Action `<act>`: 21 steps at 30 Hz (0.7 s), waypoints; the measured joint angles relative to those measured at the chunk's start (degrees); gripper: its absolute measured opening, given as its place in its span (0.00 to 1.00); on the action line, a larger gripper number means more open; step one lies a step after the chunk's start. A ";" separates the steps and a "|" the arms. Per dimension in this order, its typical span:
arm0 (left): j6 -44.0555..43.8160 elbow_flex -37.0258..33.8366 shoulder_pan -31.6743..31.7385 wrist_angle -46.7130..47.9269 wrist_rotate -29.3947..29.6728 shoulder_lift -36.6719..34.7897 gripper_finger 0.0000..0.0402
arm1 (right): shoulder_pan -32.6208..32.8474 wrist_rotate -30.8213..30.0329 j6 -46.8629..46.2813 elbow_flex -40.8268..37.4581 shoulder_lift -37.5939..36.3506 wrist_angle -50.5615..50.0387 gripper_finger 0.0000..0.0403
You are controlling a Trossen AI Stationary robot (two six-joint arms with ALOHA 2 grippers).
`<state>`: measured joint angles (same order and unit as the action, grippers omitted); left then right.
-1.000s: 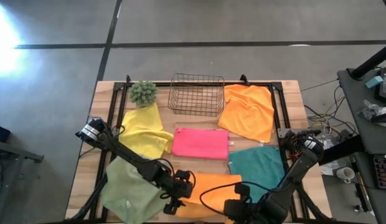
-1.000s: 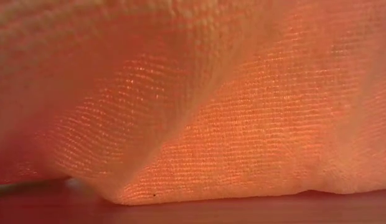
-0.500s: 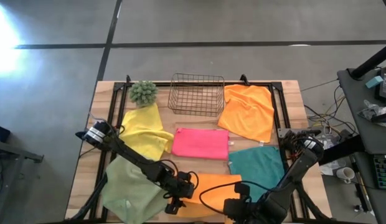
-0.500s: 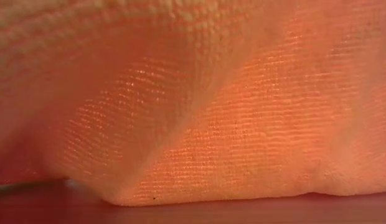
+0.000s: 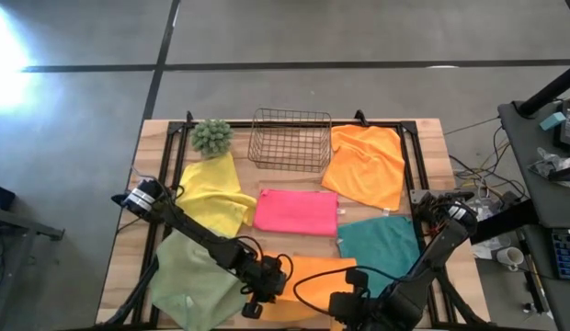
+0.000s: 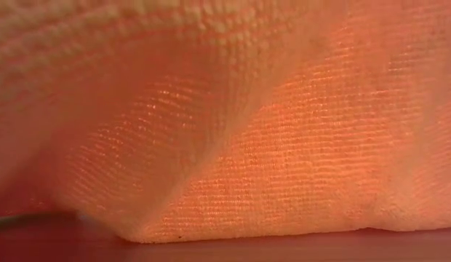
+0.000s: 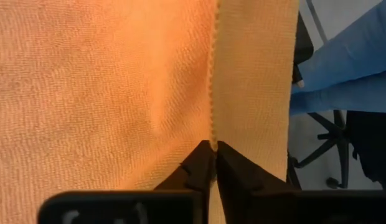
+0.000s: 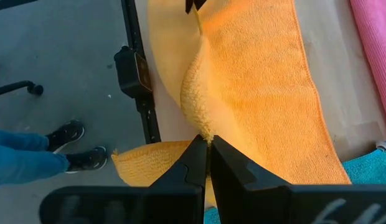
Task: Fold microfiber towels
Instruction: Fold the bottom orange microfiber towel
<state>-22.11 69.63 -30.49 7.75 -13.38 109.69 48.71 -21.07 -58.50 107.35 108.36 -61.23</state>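
An orange towel (image 5: 314, 276) lies at the table's near edge, between my two grippers. Its cloth (image 6: 269, 145) fills the low view. My left gripper (image 5: 264, 292) is shut on its near-left part. My right gripper (image 5: 345, 302) is shut on its near-right part. Spread flat on the table are a sage green towel (image 5: 193, 285), a yellow towel (image 5: 213, 193), a pink towel (image 5: 296, 211), a teal towel (image 5: 381, 244) and a second orange towel (image 5: 366, 165). My left gripper pinches the orange towel's stitched edge (image 7: 211, 127) between its two fingertips, which close on the hem itself. The cloth beyond the fingers rises toward my right gripper. My right gripper pinches a raised ridge of the towel's near edge (image 8: 199, 124) between its two fingertips. The ridge runs on from the fingers toward my left gripper (image 8: 193, 5). The towel is partly lifted off the table, and a flap (image 8: 146, 163) hangs over the near edge.
A copper wire basket (image 5: 290, 140) and a spiky green ball plant (image 5: 211, 136) stand at the far side. A black frame rail (image 8: 136, 68) runs along the table's near edge. A person's legs in blue (image 7: 345, 68) stand just beyond that edge.
My left gripper has shut on the orange towel's edge. The fold of orange cloth in front of the low camera has shifted slightly. My right gripper has stayed shut on the towel.
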 joint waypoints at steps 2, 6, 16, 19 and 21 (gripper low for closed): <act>-0.08 0.00 -0.21 0.42 0.00 0.00 0.01 | 0.00 0.01 0.00 0.00 0.00 -0.02 0.02; -2.38 0.00 -0.73 2.08 0.03 -1.30 0.00 | 0.10 0.05 -0.44 0.00 0.00 -0.12 0.02; -5.01 2.58 -3.30 17.95 6.78 -11.26 0.00 | 2.82 -0.21 -2.34 0.00 0.02 -0.19 0.02; -6.12 3.47 -4.24 19.64 7.95 -12.50 0.00 | 3.07 -0.77 -3.48 -0.37 0.17 0.48 0.02; -6.14 4.60 -4.69 21.46 9.20 -13.20 0.00 | 3.23 -0.80 -3.43 -0.80 0.61 0.70 0.02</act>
<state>-28.25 74.22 -35.18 29.21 -4.18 96.48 51.94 -21.87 -61.93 106.55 108.97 -60.54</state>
